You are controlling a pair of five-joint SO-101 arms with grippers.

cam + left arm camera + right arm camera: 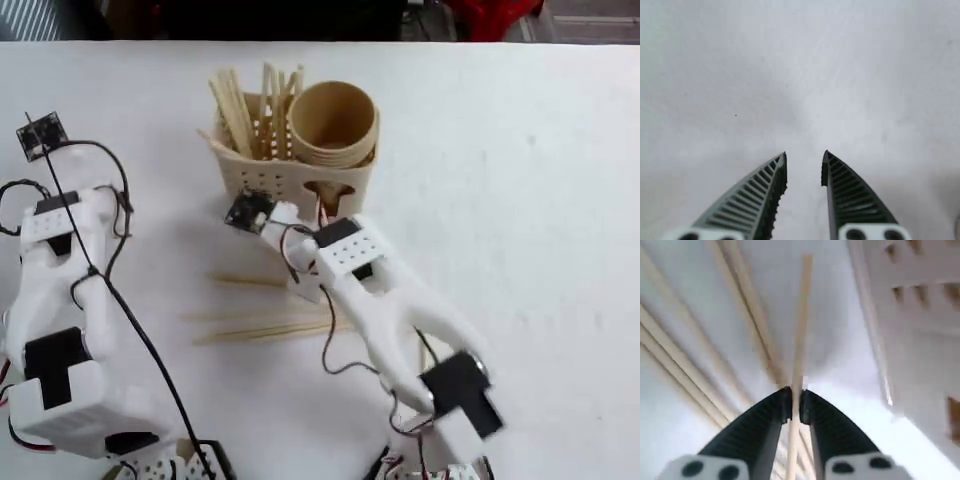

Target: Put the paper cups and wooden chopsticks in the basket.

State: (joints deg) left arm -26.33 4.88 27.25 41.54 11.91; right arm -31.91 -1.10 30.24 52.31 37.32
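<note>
One chopstick (801,315) tight between tips of right claw (795,401).

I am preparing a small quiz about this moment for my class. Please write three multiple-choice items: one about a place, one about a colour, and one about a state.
1. Where are the paper cups?
A. inside the basket
B. outside it, tipped over
C. lifted in the air by an arm

2. What colour is the basket?
A. red
B. black
C. cream

3. In what state is the right gripper?
A. wide open, holding nothing
B. shut on a chopstick
C. shut on a cup

Answers:
1 A, because the high view shows the cups upright within the basket's walls.
2 C, because its perforated wall is pale cream in the high view.
3 B, because the right wrist view shows the fingertips closed against a single wooden stick that runs between them.
</note>
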